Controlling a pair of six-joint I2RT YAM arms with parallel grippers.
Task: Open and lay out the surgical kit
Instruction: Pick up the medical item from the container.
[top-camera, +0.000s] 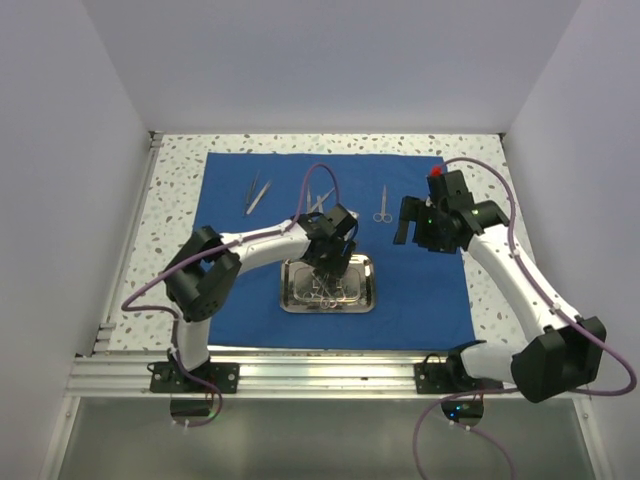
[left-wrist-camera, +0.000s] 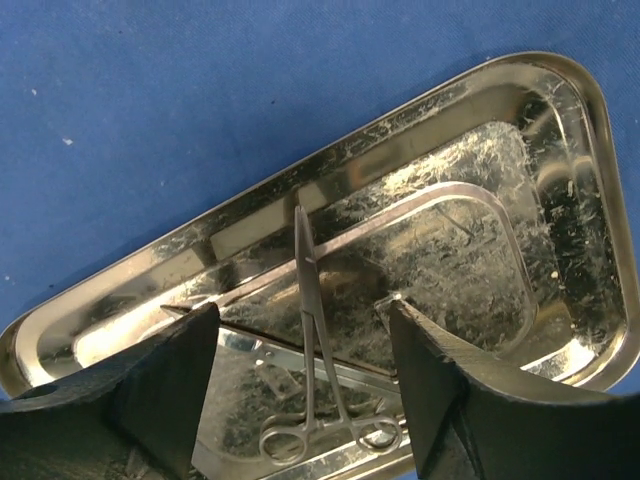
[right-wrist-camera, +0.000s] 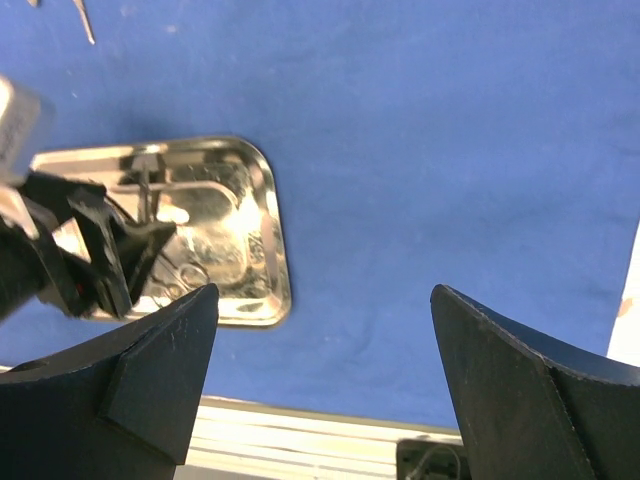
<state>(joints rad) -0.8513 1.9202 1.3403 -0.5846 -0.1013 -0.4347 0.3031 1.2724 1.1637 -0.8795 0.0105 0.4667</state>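
Observation:
The royal-blue cloth wrap (top-camera: 420, 290) lies spread flat on the table. The shiny steel tray (top-camera: 364, 292) sits on its near middle. My left gripper (top-camera: 328, 275) hangs open over the tray. In the left wrist view its fingers (left-wrist-camera: 160, 390) stand either side of silver ring-handled forceps (left-wrist-camera: 318, 360) lying in the tray (left-wrist-camera: 560, 180), not touching them. Tweezers (top-camera: 256, 193) lie at the far left of the cloth, more instruments (top-camera: 320, 198) beside them, and small scissors (top-camera: 382, 204) further right. My right gripper (top-camera: 408, 222) is open and empty above the cloth (right-wrist-camera: 450, 150), right of the tray (right-wrist-camera: 262, 230).
The speckled tabletop (top-camera: 175, 200) borders the cloth on the left and back. An aluminium rail (top-camera: 330, 378) runs along the near edge, also in the right wrist view (right-wrist-camera: 300, 440). White walls enclose the table on three sides.

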